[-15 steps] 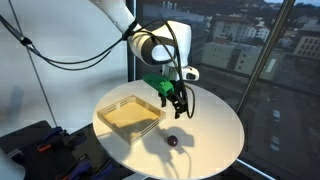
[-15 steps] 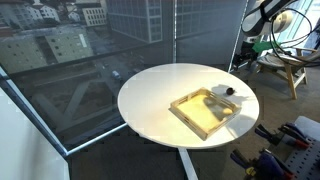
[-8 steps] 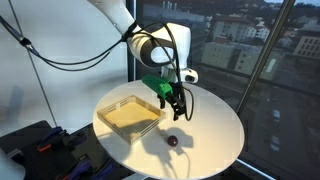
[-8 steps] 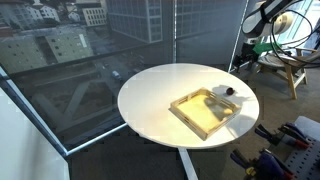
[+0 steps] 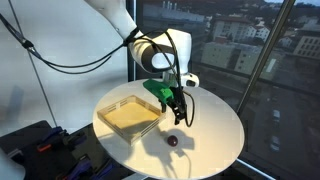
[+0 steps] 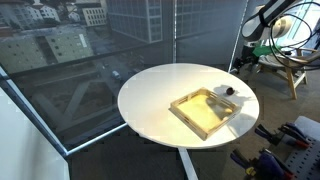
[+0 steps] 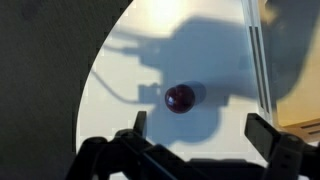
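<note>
A small dark red ball [image 7: 180,98] lies on the round white table [image 5: 215,125]; it also shows in an exterior view [image 5: 171,141] near the table's front edge. My gripper [image 5: 179,112] hangs above the table, beside the tray's near corner and above the ball. In the wrist view my gripper [image 7: 200,128] is open and empty, its two fingers spread wide, with the ball just ahead of them. My gripper shows at the top right of the exterior view from across the table.
A shallow wooden tray [image 5: 130,115] sits on the table, also seen in an exterior view [image 6: 205,110]. A dark object [image 6: 229,90] rests at the tray's far edge. Windows surround the table; equipment lies on a bench beside the table.
My gripper has moved slightly down and toward the table's front, closer over the ball. The ball and tray have not moved.
</note>
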### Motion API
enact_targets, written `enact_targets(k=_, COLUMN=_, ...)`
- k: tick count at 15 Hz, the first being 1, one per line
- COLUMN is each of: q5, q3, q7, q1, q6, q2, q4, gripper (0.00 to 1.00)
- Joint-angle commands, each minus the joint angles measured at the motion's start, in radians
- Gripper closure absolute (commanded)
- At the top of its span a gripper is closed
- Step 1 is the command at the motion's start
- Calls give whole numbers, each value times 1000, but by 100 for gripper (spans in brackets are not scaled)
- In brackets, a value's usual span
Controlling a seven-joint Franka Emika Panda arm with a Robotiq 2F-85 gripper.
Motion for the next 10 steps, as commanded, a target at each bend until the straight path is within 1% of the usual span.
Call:
enact_targets(k=1, q5=15, q3=0, q7=-11, q1=-10, q6=14, q2=32, q4=29, gripper=0)
enact_targets(k=10, q5=46, q3=13, q7=-9, q1=-27, q6=17, q2=130, q4=113, gripper=0)
